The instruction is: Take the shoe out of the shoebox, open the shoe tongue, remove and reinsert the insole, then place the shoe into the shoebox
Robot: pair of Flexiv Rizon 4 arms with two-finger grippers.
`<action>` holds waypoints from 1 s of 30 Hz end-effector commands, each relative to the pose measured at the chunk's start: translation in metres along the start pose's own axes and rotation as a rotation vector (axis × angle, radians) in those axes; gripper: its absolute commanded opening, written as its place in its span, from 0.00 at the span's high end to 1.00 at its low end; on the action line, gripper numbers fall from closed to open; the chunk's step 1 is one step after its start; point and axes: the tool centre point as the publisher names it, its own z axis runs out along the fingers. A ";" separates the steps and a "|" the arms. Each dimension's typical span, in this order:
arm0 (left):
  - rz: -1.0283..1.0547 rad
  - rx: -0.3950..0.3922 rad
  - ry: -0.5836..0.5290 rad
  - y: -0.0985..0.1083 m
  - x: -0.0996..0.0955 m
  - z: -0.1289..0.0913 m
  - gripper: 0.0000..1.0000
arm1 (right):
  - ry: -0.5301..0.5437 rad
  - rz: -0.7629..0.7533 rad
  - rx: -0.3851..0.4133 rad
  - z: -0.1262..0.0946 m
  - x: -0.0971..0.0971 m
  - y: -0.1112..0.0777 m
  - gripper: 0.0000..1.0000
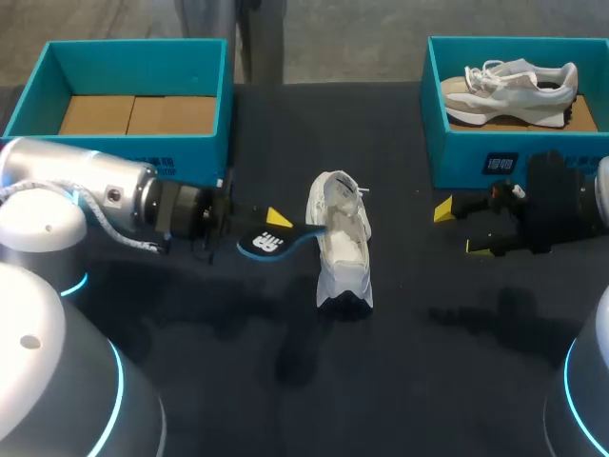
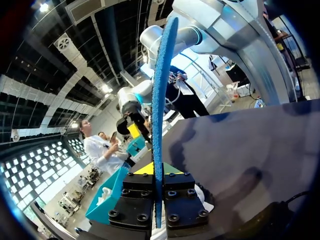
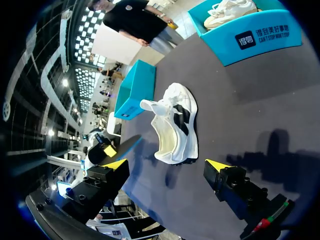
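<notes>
The white lace-up shoe point(image 1: 341, 243) lies mid-table on the dark tabletop point(image 1: 428, 381), its tongue folded out to bare the opening. At its 9 o'clock the left gripper point(image 2: 158, 172) is clenched on one end of the thin blue foam insole point(image 1: 271, 238), leaving the far end free to meet that opening. At 3 o'clock the right gripper point(image 1: 463, 228) hangs released and empty, probably placed to steady the shoe. The empty teal cardboard shoebox point(image 1: 133, 57) waits at 10 o'clock.

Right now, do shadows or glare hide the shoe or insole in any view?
Head view: no; the white shoe stands out on the dark table, and shadows fall on bare table. Left wrist view: the insole, edge-on in the left tool, shows no glare. Right wrist view: the shoe is evenly lit; a shadow lies apart from it.
</notes>
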 end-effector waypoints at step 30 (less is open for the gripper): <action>-0.028 0.024 0.011 0.025 0.003 0.014 1.00 | -0.003 0.002 -0.002 0.001 0.001 0.000 0.00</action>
